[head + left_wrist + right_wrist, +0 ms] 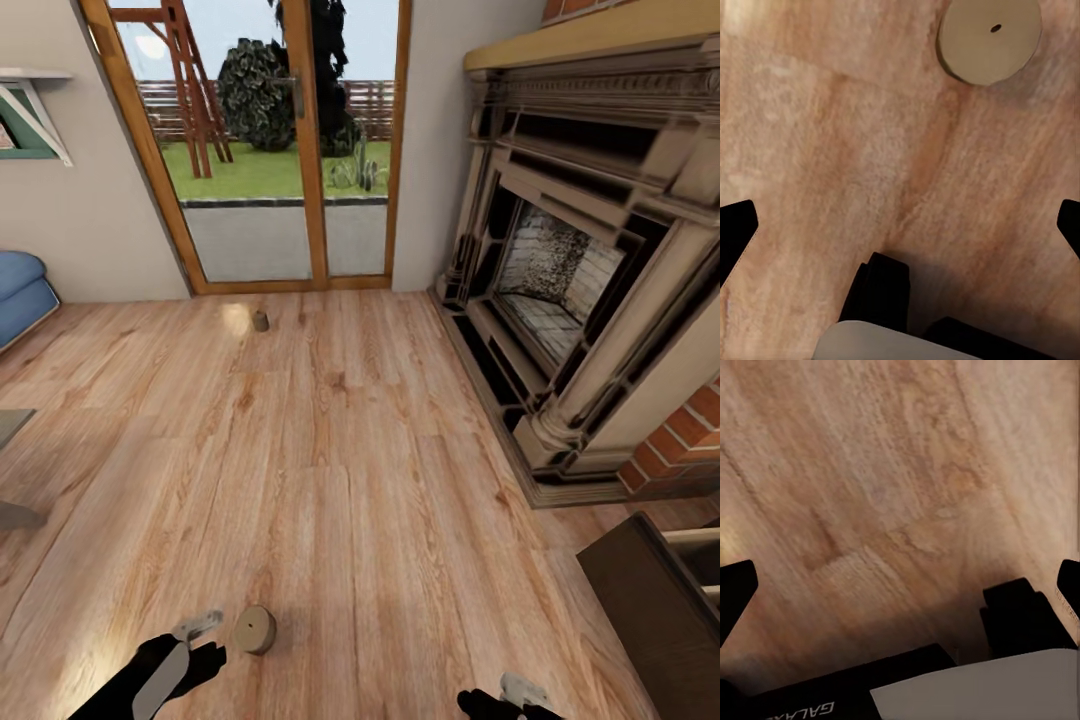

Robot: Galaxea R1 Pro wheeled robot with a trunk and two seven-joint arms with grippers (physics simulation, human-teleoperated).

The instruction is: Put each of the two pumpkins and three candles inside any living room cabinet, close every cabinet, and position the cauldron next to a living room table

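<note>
We see one candle point(256, 629) standing on the wood floor point(350, 480) just beside our left gripper point(196, 640), not touching it; its fingers are spread wide and hold nothing; a second candle point(260, 321) stands far off near the glass door point(265, 150); our right gripper point(900, 585) is likewise wide open over bare floor; the cabinet point(650, 600) sits at our right, beside the fireplace point(580, 260).

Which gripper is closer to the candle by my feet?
Left. The left gripper sits just beside the near candle, open above the floor; the right gripper is far across the floor.
</note>
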